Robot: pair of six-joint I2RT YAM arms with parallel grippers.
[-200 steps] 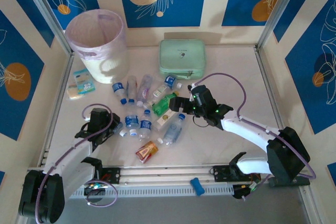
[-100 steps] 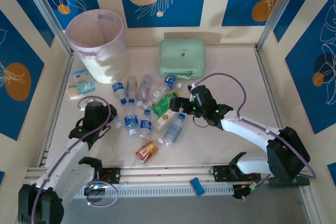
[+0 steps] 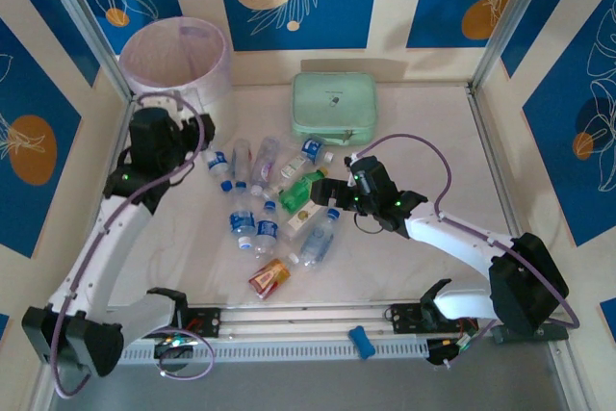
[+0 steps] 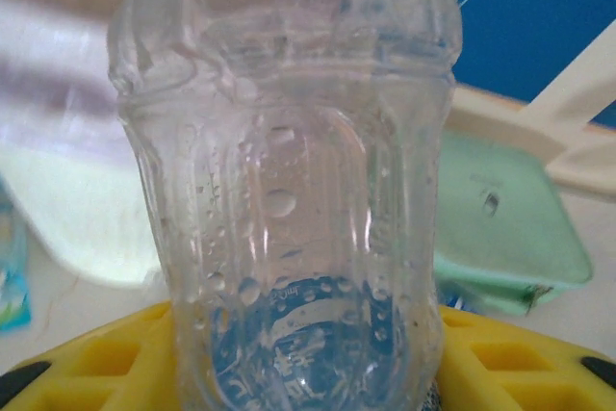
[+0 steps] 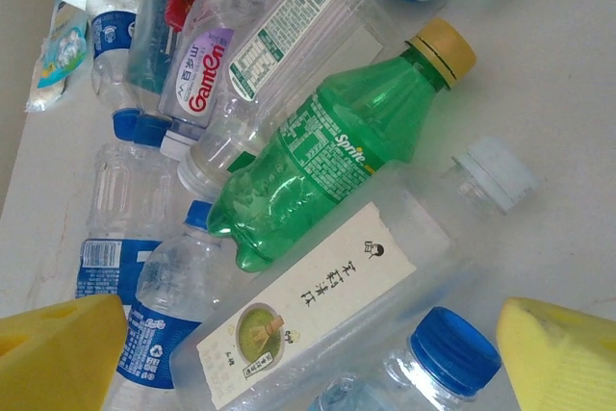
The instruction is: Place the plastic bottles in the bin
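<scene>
Tabletop (image 3: 423, 141): pale, walled in by blue and cream panels.

Bin (image 3: 214, 93): tall, pinkish-white, bag-lined, standing upright in the far left corner.

Left arm: reaches up along the left side, its head close against the near side of the bin. Left claw (image 4: 308, 372) is closed on a clear ribbed bottle (image 4: 289, 190). The yellow pads (image 4: 87, 358) press its sides and the bottle points away from the wrist camera. Droplets cling inside it, and a blue label shows low between the pads. Past it lie the blurred pale bin at upper left and the green case at right.

Right arm: stretched in from the near right corner toward mid-table. Right claw (image 5: 308, 358) stands wide apart and holds nothing, hanging over the right edge of the bottle heap.

Mint green case (image 3: 333, 106): flat on the tabletop at the back, right of the bin and just beyond the heap.

Plastic bottles (image 3: 260, 199): a loose heap lying on their sides at mid-table, between the two arms. Most are clear with blue labels and blue caps.

Green bottle (image 5: 318, 161): yellow cap, lying on its side among the clear ones, just ahead of the right claw.

Clear bottle with a white paper label (image 5: 318, 305): white cap, lying alongside the green bottle and touching it, directly under the right claw.

Bottle with a red-orange label (image 3: 269, 278): lying on its side at the near edge of the heap.
</scene>
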